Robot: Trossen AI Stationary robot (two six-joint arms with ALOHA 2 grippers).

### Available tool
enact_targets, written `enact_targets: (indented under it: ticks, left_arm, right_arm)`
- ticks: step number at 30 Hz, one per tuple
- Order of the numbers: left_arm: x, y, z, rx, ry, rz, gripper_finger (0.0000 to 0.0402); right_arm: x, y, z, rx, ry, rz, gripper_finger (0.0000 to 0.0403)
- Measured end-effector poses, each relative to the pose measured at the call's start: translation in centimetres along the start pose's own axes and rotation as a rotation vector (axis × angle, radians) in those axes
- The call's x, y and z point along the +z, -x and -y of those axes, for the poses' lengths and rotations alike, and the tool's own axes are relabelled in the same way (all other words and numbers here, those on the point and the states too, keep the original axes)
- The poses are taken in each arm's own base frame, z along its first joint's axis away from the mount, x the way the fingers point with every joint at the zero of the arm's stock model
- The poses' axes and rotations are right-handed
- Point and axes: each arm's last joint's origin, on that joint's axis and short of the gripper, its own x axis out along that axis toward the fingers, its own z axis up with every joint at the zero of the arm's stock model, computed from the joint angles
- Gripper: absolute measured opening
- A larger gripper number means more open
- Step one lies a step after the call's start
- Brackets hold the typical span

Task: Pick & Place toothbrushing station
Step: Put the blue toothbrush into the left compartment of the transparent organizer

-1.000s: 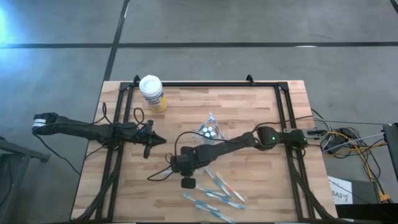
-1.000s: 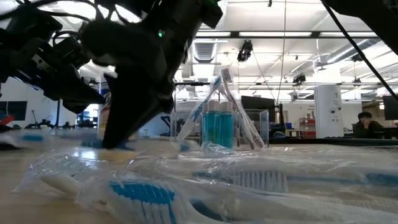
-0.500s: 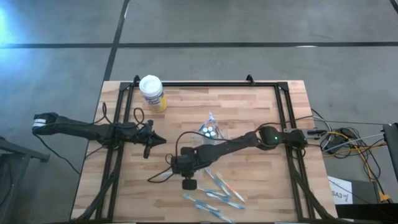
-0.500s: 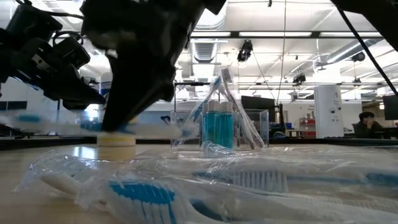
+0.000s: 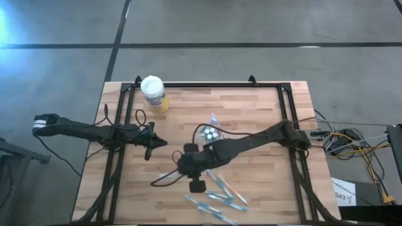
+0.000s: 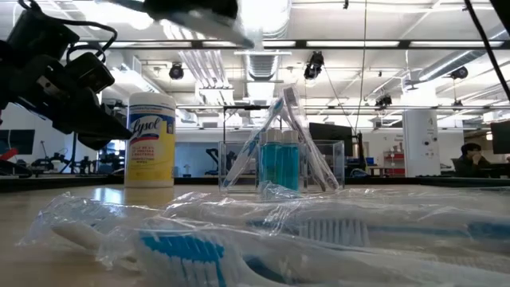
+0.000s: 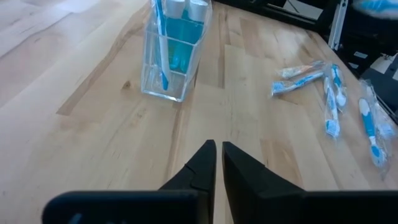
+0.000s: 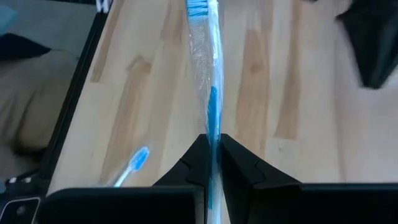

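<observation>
My right gripper [image 8: 211,146] hangs above the table's middle [image 5: 181,164], shut on a blue-and-white toothbrush [image 8: 203,56] in a clear wrapper. A clear holder [image 7: 171,56] with white-capped bottles of blue liquid and upright toothbrushes stands on the table [image 5: 210,132], also in the low view [image 6: 279,159]. Several more wrapped toothbrushes [image 5: 217,196] lie flat near the table's near edge [image 7: 336,99]. My left gripper [image 7: 219,149] waits at the table's left [image 5: 157,143], shut and with nothing in it, above the wood. My right gripper pinches the wrapped toothbrush's blue handle [image 8: 212,121] between its two fingers. The fingers slant down toward the table's left, and the brush runs along them. Its bristle end [image 8: 198,9] points away from the gripper. The brush is lifted clear of the table.
A white-lidded yellow canister [image 5: 154,93] stands at the far left [image 6: 150,139]. One loose toothbrush [image 8: 132,167] lies on the wood below the held one. A black frame [image 5: 207,83] rims the table. Bare wood lies between the two grippers.
My right gripper has risen from the table, staying shut on the toothbrush. The brush, which lay on the wood, is now lifted clear. In the low view the gripper has left the middle of the picture upward and uncovered the canister.
</observation>
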Motion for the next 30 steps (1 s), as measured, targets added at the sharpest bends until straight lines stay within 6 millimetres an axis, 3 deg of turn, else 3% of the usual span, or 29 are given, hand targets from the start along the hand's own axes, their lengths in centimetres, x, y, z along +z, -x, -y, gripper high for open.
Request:
enact_targets:
  ticks: [8, 13, 19, 24, 30]
  left_arm:
    - [0.0, 0.0, 0.0, 0.0, 0.001, 0.001, 0.0028]
    - [0.1, 0.0, 0.0, -0.003, 0.001, 0.009, 0.003]
    - [0.2, 0.0, 0.1, -0.007, -0.014, 0.02, 0.0034]
    - [0.2, 0.0, 0.1, -0.01, -0.023, 0.018, 0.0035]
    - [-0.1, 0.0, 0.0, -0.018, -0.031, 0.032, 0.0035]
  right_arm:
    - [0.9, 1.6, -1.3, 0.004, 0.123, 0.102, 0.0018]
    - [2.2, 6.3, -1.7, 0.019, 0.172, 0.225, 0.0018]
    - [1.7, 10.9, -1.3, 0.021, 0.199, 0.339, 0.0018]
    - [-0.6, 13.7, -0.8, 0.029, 0.205, 0.477, 0.0018]
    - [-6.5, 12.3, 0.3, 0.041, 0.18, 0.622, 0.0018]
